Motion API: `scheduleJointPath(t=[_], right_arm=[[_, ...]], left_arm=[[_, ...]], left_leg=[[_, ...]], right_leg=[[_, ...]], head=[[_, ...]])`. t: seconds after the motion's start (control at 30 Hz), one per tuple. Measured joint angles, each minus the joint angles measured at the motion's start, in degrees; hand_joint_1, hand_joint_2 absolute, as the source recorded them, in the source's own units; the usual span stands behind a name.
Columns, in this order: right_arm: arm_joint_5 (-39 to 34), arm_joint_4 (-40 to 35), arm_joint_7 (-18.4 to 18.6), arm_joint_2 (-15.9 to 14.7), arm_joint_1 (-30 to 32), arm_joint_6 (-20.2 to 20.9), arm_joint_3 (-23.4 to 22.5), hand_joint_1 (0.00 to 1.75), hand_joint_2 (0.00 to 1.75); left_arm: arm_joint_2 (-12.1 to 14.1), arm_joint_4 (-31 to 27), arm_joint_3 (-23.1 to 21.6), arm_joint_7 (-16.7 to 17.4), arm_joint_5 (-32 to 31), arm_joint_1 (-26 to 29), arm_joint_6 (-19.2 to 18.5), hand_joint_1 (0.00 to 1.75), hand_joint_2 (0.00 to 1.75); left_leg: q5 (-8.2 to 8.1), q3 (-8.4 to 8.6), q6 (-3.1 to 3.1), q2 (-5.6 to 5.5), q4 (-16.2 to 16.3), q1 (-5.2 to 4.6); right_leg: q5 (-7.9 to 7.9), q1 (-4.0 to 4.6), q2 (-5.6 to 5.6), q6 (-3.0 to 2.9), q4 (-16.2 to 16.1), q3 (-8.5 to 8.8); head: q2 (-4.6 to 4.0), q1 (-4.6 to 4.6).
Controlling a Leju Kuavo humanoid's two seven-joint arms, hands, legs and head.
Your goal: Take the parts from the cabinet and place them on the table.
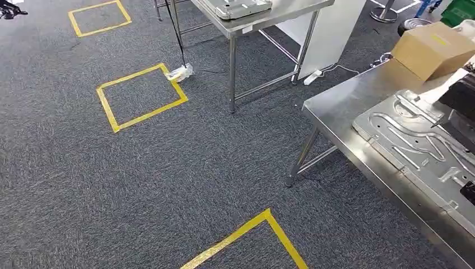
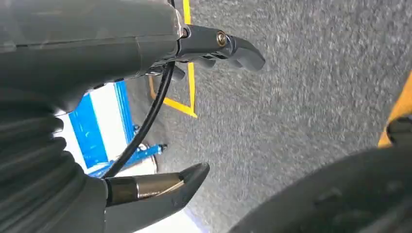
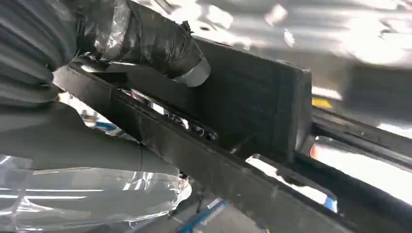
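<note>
In the right wrist view my right hand [image 3: 87, 121] grips a black frame-like part [image 3: 252, 102], its tape-wrapped thumb [image 3: 150, 43] pressed onto the part's flat face. In the head view a dark piece of that part [image 1: 462, 96] shows at the right edge, above the steel table [image 1: 341, 103]. A stamped silver metal panel [image 1: 417, 143] lies flat on that table. My left hand [image 2: 97, 53] hangs over the grey carpet with thumb [image 2: 160, 189] and fingers [image 2: 235, 48] apart and nothing between them.
A cardboard box [image 1: 432, 49] sits at the table's far end. A second steel table [image 1: 263, 19] with a metal piece on it stands farther back. Yellow tape squares [image 1: 140, 96] mark the carpet. A cable and clear plastic bag lie at the corner of one square.
</note>
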Motion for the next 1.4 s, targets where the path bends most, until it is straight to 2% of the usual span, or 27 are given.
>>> scheduleJointPath(t=[0.03, 0.07, 0.1, 0.13, 0.2, 0.23, 0.27, 0.3, 0.33, 0.37, 0.4, 0.43, 0.47, 0.53, 0.57, 0.6, 0.67, 0.8, 0.83, 0.97, 1.0, 1.2, 1.4], right_arm=[[0.5, 2.3, 0.1, 0.0, -1.0, -0.3, 0.6, 1.75, 1.75], [1.0, 4.9, 0.2, 0.4, -2.4, -0.3, 1.4, 1.75, 1.75], [1.2, 6.6, 0.3, 0.3, -3.2, -0.3, 1.8, 1.75, 1.75], [1.2, 7.9, 0.3, 0.4, -3.4, -0.4, 2.3, 1.75, 1.75], [1.4, 10.2, 0.3, 0.4, -4.7, -0.5, 3.0, 1.75, 1.75], [1.6, 11.5, 0.4, 0.4, -5.3, -0.5, 3.4, 1.75, 1.75], [1.7, 12.6, 0.4, 0.4, -6.0, -0.5, 3.6, 1.75, 1.75], [1.8, 14.0, 0.4, 0.5, -6.9, -0.6, 4.0, 1.75, 1.75], [1.8, 15.6, 0.4, 0.8, -7.8, -0.9, 4.5, 1.75, 1.75], [1.8, 17.6, 0.3, 1.2, -8.5, -1.1, 5.0, 1.75, 1.75], [1.8, 19.0, 0.3, 1.6, -9.0, -1.4, 5.4, 1.75, 1.75], [1.8, 20.2, 0.3, 1.9, -9.6, -1.7, 5.6, 1.75, 1.75], [1.8, 21.2, 0.3, 2.1, -10.2, -1.9, 5.7, 1.75, 1.75], [1.8, 23.0, 0.3, 2.4, -11.2, -2.0, 6.1, 1.75, 1.75], [1.8, 23.7, 0.3, 2.6, -11.5, -2.1, 6.2, 1.75, 1.75], [1.8, 24.4, 0.3, 2.6, -11.7, -2.1, 6.4, 1.75, 1.75], [1.8, 25.2, 0.3, 2.6, -12.0, -2.2, 6.5, 1.75, 1.75], [1.8, 26.5, 0.3, 2.6, -12.7, -2.1, 6.6, 1.75, 1.75], [1.7, 26.9, 0.3, 2.6, -12.9, -1.9, 6.6, 0.0, 0.0], [1.4, 29.3, -0.7, 2.9, -13.2, -2.3, 6.7, 0.0, 0.0], [1.5, 29.7, -1.0, 3.1, -13.3, -2.9, 6.8, 0.0, 0.0], [1.6, 28.5, -3.3, 4.5, -13.0, -7.5, 7.2, 0.0, 0.0], [1.1, 12.9, -2.1, 6.7, -7.8, -7.6, 8.8, 0.0, 0.0]], left_arm=[[0.0, 0.0, 0.3, 0.0, 0.0, 0.0, -0.3, 0.0, 1.75], [0.1, 0.0, 0.7, -0.1, 0.0, -0.1, -0.4, 0.0, 1.75], [0.1, 0.0, 0.9, -0.1, 0.1, -0.1, -0.6, 0.0, 1.75], [0.1, 0.0, 1.2, -0.1, 0.1, -0.3, -0.6, 0.0, 1.75], [0.0, 0.0, 1.6, -0.1, 0.1, -0.4, -0.7, 0.0, 1.75], [0.0, 0.0, 1.8, -0.1, 0.1, -0.4, -0.8, 0.0, 1.75], [0.0, 0.0, 1.9, -0.2, 0.1, -0.4, -0.8, 0.0, 1.75], [0.0, 0.0, 2.1, -0.3, 0.2, -0.3, -0.9, 0.0, 1.75], [0.0, 0.0, 2.3, -0.3, 0.3, -0.2, -1.1, 0.0, 1.75], [0.0, 0.0, 2.6, -0.2, 0.6, -0.2, -1.5, 0.0, 1.75], [0.0, 0.0, 2.9, -0.2, 0.7, -0.2, -1.6, 0.0, 1.75], [0.0, 0.0, 3.1, -0.2, 0.8, -0.1, -1.7, 0.0, 1.75], [0.0, 0.0, 3.3, -0.2, 0.8, 0.0, -1.7, 0.0, 1.75], [0.0, 0.0, 3.5, -0.2, 0.8, 0.0, -1.7, 0.0, 1.75], [0.1, 0.0, 3.7, -0.2, 0.8, 0.0, -1.7, 0.0, 1.75], [0.1, 0.0, 3.7, -0.2, 0.8, 0.0, -1.7, 0.0, 1.75], [0.0, 0.0, 4.0, -0.2, 0.8, 0.0, -1.7, 0.0, 1.75], [0.1, 0.0, 4.2, -0.2, 0.9, 0.0, -1.7, 0.0, 1.75], [0.1, 0.0, 4.3, -0.2, 0.9, 0.0, -1.7, 0.0, 1.75], [0.0, 0.0, 4.5, -0.2, 0.4, 0.0, -2.3, 0.0, 1.75], [0.0, 0.0, 4.5, 0.0, 0.3, 0.0, -2.4, 0.0, 0.0], [0.0, 0.0, 5.5, 1.7, 0.7, 0.0, -2.6, 0.0, 0.0], [0.0, 0.0, 6.3, 2.5, 0.0, -0.1, -2.3, 0.0, 0.0]], left_leg=[[-0.31, -0.01, -0.36, 0.19, 0.5, -0.02], [-0.54, -0.17, -0.77, 0.32, 0.6, -0.47], [-0.67, -0.15, -1.05, 0.32, 0.8, -0.41], [-0.72, -0.11, -1.14, 0.41, 0.9, -0.42], [-0.95, 0.02, -1.66, 0.58, 0.9, -0.5], [-1.65, -0.27, -2.11, -0.35, 1.8, -0.25], [-3.15, -1.21, -2.13, -1.28, 4.0, -0.22], [-5.3, -3.17, -2.1, -1.71, 8.0, -0.18], [-7.5, -5.74, -2.09, -1.95, 13.1, -0.17], [-9.01, -8.29, -2.06, -1.99, 17.9, -0.17], [-9.0, -9.68, -1.93, -2.0, 20.0, -0.18], [-7.63, -9.56, -1.67, -2.0, 19.2, -0.19], [-5.28, -8.27, -1.34, -2.03, 15.9, -0.25], [0.24, -3.3, -0.37, -2.51, 5.1, -0.45], [0.1, -2.01, -0.14, -3.11, 2.2, -0.73], [0.44, -1.82, -0.45, -2.75, 1.7, -0.72], [0.67, -1.73, -1.36, -2.66, 1.5, -0.58], [0.64, -1.78, -0.93, -2.68, 1.5, -0.69], [0.63, -1.78, -0.9, -2.68, 1.5, -0.69], [0.6, -1.81, -0.7, -2.67, 1.5, -0.72], [0.6, -1.81, -0.63, -2.66, 1.5, -0.73], [0.58, -1.77, -0.57, -2.51, 1.5, -0.71], [0.64, -1.79, -0.53, -2.5, 1.5, -0.72]], right_leg=[[1.15, -0.15, -0.78, 0.07, -5.3, 2.54], [0.62, 0.54, -0.91, -0.3, -5.0, 2.62], [0.58, 0.66, -0.46, -1.2, -5.0, 2.6], [0.53, 0.77, -0.47, -1.42, -5.1, 2.49], [0.38, 0.65, -0.29, -2.27, -4.9, 2.48], [0.47, 0.39, -0.22, -2.72, -5.1, 2.65], [0.42, 0.44, -0.14, -3.18, -5.1, 2.7], [0.42, 0.55, -0.11, -3.57, -5.1, 2.68], [0.38, 0.72, 0.05, -3.7, -5.1, 2.68], [0.32, 1.0, 0.23, -3.84, -5.0, 2.71], [0.26, 1.28, 0.41, -3.93, -5.0, 2.79], [0.19, 1.49, 0.6, -4.04, -5.0, 2.95], [0.13, 1.69, 0.78, -4.1, -5.0, 3.14], [-0.07, 1.92, 1.04, -4.06, -5.0, 3.61], [-0.21, 2.16, 1.05, -3.85, -5.0, 3.61], [-0.28, 2.29, 1.13, -3.66, -4.9, 3.55], [-0.36, 2.39, 1.06, -4.06, -4.8, 3.52], [-0.16, 2.31, 1.04, -3.52, -5.3, 3.76], [-0.15, 2.31, 1.05, -3.5, -5.3, 3.79], [-0.02, 2.29, 1.06, -3.27, -5.5, 3.84], [-0.02, 2.29, 1.07, -3.26, -5.5, 3.85], [0.04, 2.33, 1.22, -3.18, -5.6, 3.86], [0.04, 2.32, 1.18, -3.18, -5.5, 3.74]], head=[[0.0, -0.02], [0.0, 0.0], [0.0, -0.13], [0.0, -0.11], [0.0, -0.13], [0.0, -0.17], [0.0, -0.13], [0.0, -0.2], [0.0, -0.2], [0.0, -0.2], [0.0, -0.17], [0.0, -0.18], [0.0, -0.18], [0.0, -0.17], [0.0, -0.13], [0.0, -0.11], [0.0, -0.11], [0.0, -0.09], [0.0, -0.07], [0.0, -0.09], [0.0, -0.09], [0.0, -0.09], [0.0, -0.09]])
